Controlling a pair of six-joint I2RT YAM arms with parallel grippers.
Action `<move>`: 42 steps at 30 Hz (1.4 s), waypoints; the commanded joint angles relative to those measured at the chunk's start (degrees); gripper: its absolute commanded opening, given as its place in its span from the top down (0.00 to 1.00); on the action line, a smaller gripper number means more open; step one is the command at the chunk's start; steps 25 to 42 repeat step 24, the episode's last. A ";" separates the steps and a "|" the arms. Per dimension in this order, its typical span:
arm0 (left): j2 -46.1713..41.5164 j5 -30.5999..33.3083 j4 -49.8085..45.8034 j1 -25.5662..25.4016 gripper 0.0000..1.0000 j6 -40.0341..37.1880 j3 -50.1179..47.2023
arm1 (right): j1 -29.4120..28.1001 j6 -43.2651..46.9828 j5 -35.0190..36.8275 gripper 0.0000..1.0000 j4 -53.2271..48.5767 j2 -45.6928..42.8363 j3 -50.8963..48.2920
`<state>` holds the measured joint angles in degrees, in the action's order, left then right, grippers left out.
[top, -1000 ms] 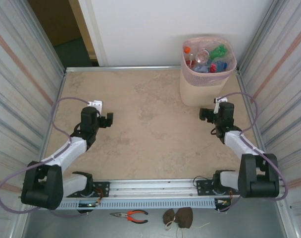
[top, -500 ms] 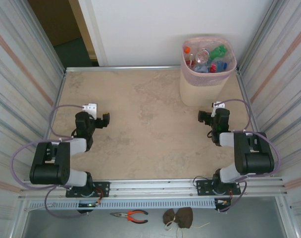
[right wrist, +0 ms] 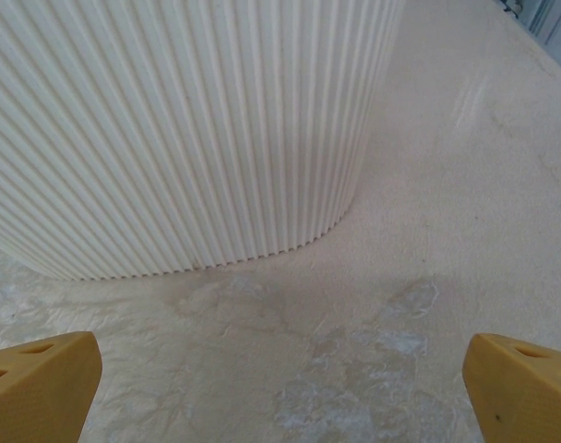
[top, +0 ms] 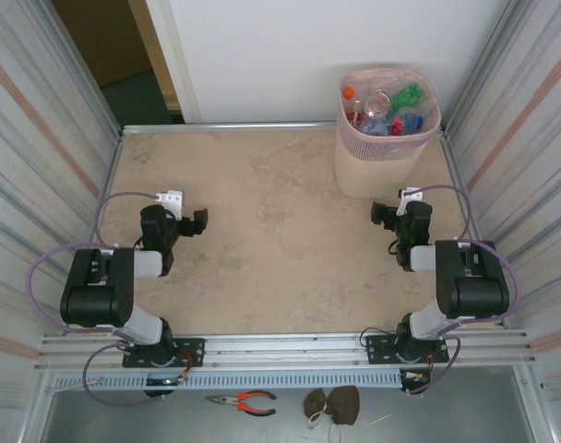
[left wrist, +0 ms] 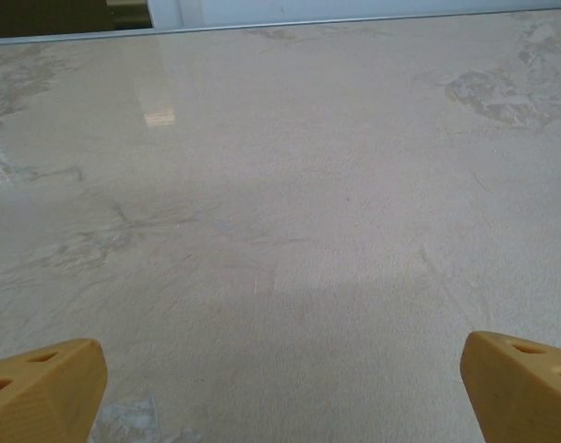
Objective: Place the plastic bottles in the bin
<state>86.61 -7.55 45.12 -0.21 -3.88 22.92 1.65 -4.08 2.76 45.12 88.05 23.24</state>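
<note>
The bin [top: 373, 173], cream-pink with a pink bag, stands at the table's far right corner. Several plastic bottles [top: 392, 114], clear, green and blue with coloured caps, lie inside it. My left gripper [top: 181, 212] rests low over bare table on the left, open, its yellow fingertips [left wrist: 48, 388] far apart with nothing between them. My right gripper [top: 400, 207] sits just in front of the bin, also open and empty. In the right wrist view the bin's ribbed wall [right wrist: 188, 120] stands close ahead of my right gripper [right wrist: 280, 392], apart from the fingertips [right wrist: 41, 383].
Corrugated metal walls close in the table on both sides, and a white wall stands behind. Orange-handled pliers [top: 244, 401] and a brown lump [top: 333, 404] lie on the ledge below the near rail. The marbled tabletop [top: 271, 212] stretches between the arms.
Both arms have folded back toward their bases, with elbows raised. The grippers came down slightly. Both stayed open and empty.
</note>
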 commanded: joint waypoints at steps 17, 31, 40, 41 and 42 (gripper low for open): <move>-0.04 -0.46 0.05 0.38 0.01 -1.01 0.66 | 0.42 -1.06 -1.10 0.01 1.61 0.46 -0.21; 0.01 -0.42 0.05 0.32 0.01 -0.98 0.70 | 0.66 -0.98 -2.16 0.01 1.36 0.40 -0.11; 0.01 -0.42 0.05 0.32 0.01 -0.98 0.70 | 0.66 -0.98 -2.16 0.01 1.36 0.40 -0.11; 0.01 -0.42 0.05 0.32 0.01 -0.98 0.70 | 0.66 -0.98 -2.16 0.01 1.36 0.40 -0.11; 0.01 -0.42 0.05 0.32 0.01 -0.98 0.70 | 0.66 -0.98 -2.16 0.01 1.36 0.40 -0.11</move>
